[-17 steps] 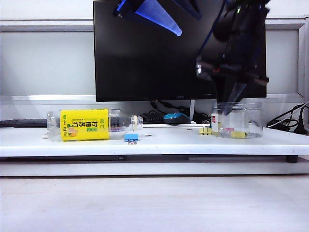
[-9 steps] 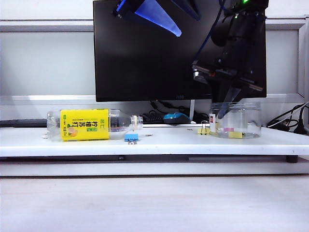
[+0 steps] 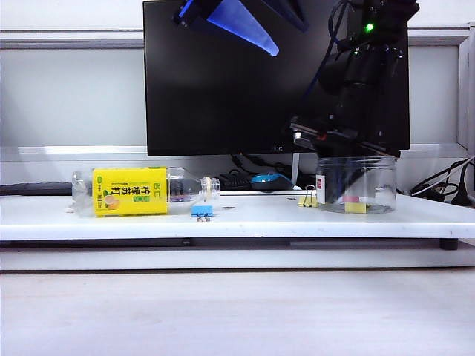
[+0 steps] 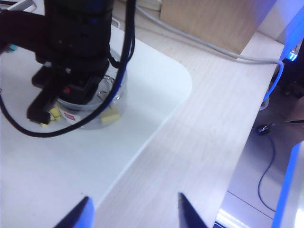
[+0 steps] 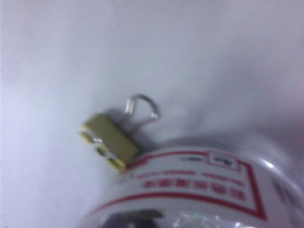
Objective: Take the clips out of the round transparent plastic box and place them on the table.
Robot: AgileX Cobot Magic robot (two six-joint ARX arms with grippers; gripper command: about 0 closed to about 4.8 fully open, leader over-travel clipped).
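On the white table point(image 3: 223, 221), at about three o'clock, the round transparent plastic box point(image 3: 357, 185) stands with the right gripper point(image 3: 343, 159) plunged inside, its jaw state hidden; yellow and pink clips point(image 3: 355, 208) lie within, one yellow clip point(image 5: 110, 141) outside touching its wall; the left gripper point(image 4: 134, 213) hangs spread wide off the table's edge.
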